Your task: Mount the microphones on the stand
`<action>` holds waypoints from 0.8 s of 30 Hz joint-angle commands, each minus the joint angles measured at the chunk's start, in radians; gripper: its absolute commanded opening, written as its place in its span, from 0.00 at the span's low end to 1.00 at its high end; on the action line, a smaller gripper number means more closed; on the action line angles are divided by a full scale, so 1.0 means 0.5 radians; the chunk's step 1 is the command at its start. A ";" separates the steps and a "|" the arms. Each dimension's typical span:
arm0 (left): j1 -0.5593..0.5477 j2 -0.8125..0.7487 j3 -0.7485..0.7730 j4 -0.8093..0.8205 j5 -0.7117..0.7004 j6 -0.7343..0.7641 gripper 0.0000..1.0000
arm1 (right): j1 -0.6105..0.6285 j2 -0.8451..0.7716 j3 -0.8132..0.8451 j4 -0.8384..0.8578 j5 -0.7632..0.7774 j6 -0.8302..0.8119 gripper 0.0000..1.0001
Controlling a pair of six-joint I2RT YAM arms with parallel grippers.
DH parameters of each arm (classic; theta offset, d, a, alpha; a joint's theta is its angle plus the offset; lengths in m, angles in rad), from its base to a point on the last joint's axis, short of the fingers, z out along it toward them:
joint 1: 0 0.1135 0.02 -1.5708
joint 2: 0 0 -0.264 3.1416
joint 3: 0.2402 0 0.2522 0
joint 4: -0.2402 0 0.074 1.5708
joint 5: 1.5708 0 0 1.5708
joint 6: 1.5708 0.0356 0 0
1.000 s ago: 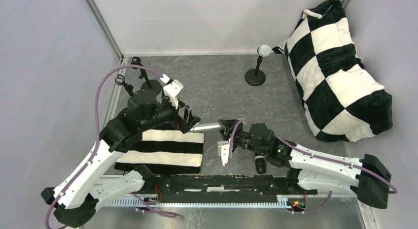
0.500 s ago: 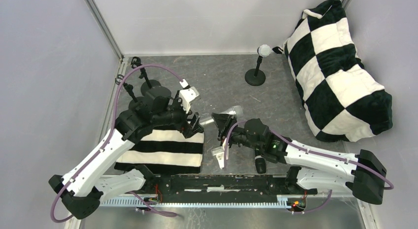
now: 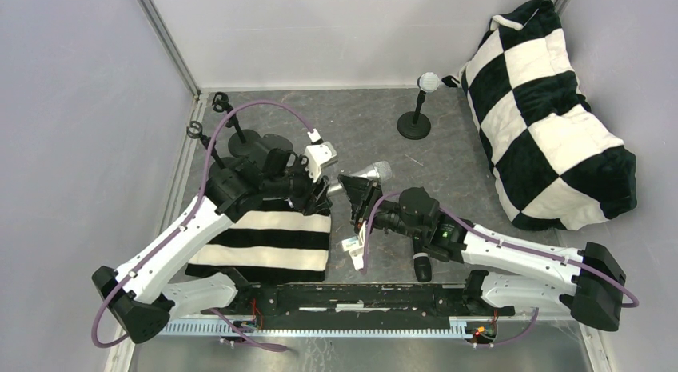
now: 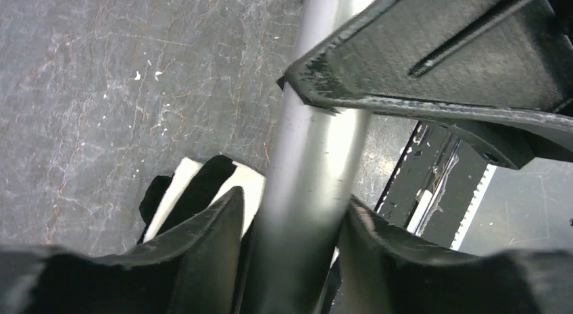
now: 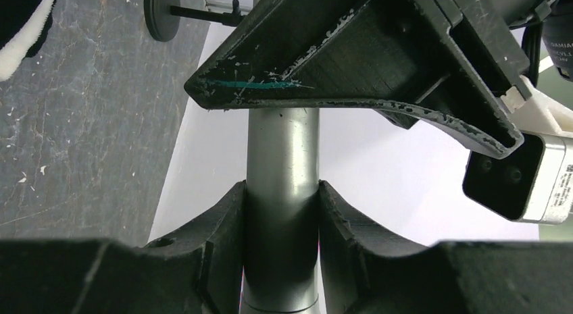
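A silver-grey microphone (image 3: 369, 175) hangs above the table between both arms, head to the right. My right gripper (image 3: 354, 198) is shut on its body (image 5: 282, 159), both fingers pressed against it. My left gripper (image 3: 326, 193) is shut on the tail end (image 4: 311, 186), its fingers (image 4: 209, 246) hugging the barrel. A white microphone (image 3: 429, 82) stands clipped in the stand (image 3: 414, 126) at the back. Two bare stands (image 3: 240, 137) stand at the back left. A black microphone (image 3: 421, 267) lies on the table under my right arm.
A black-and-white striped cloth (image 3: 264, 244) lies under my left arm, also in the left wrist view (image 4: 203, 186). A big checkered cushion (image 3: 552, 116) fills the right side. A black rail (image 3: 360, 296) runs along the near edge. Grey walls enclose the table.
My left gripper has moved right to the microphone's tail and closed on it. My right gripper has lifted and turned the microphone, head now up to the right.
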 commanded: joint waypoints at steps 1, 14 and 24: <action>0.002 0.027 0.073 0.066 0.055 0.095 0.48 | 0.009 0.000 0.090 0.099 -0.043 -0.080 0.04; 0.005 -0.129 -0.119 0.391 -0.269 -0.115 0.02 | 0.012 -0.253 -0.113 0.206 0.047 0.051 0.86; 0.005 -0.361 -0.363 0.768 -0.493 -0.380 0.02 | 0.008 -0.701 -0.592 0.788 0.198 1.017 0.85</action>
